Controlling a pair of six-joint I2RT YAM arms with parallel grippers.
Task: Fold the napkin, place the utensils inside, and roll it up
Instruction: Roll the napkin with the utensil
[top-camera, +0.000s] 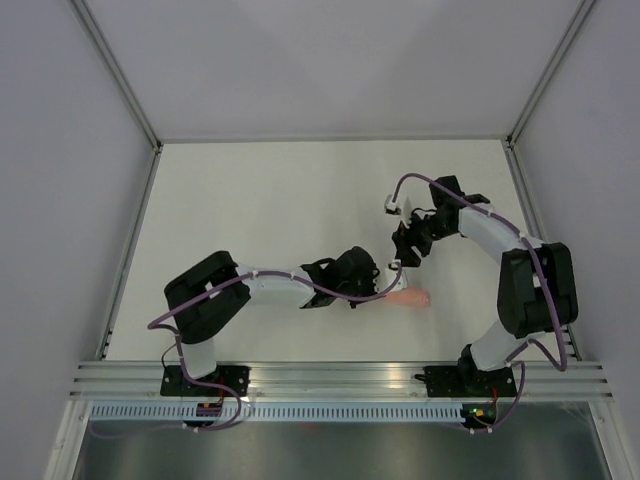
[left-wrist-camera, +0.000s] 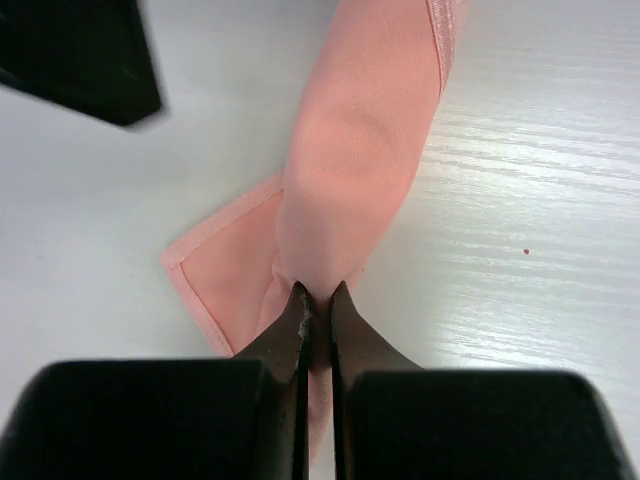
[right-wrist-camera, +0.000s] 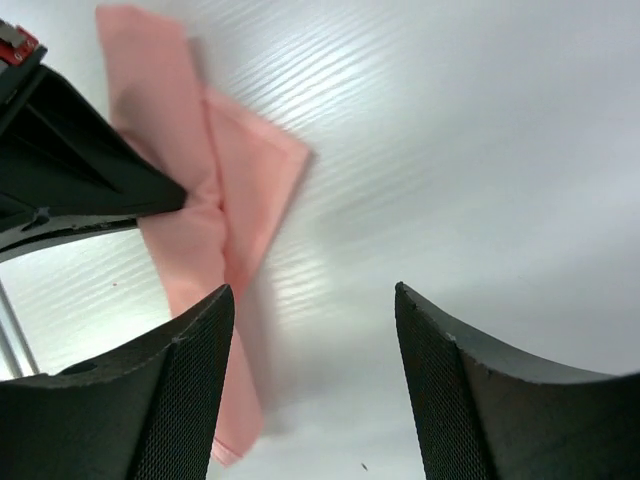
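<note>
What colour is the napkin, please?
The napkin is plain salmon pink, clearest in the left wrist view.

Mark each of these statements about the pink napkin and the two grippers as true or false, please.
1. The left gripper is shut on the salmon-pink cloth napkin. True.
2. The right gripper holds the napkin. False: it is open and empty.
3. The napkin is spread out as a large square. False: it is folded into a narrow strip.
4. The napkin lies on the white table. True.
</note>
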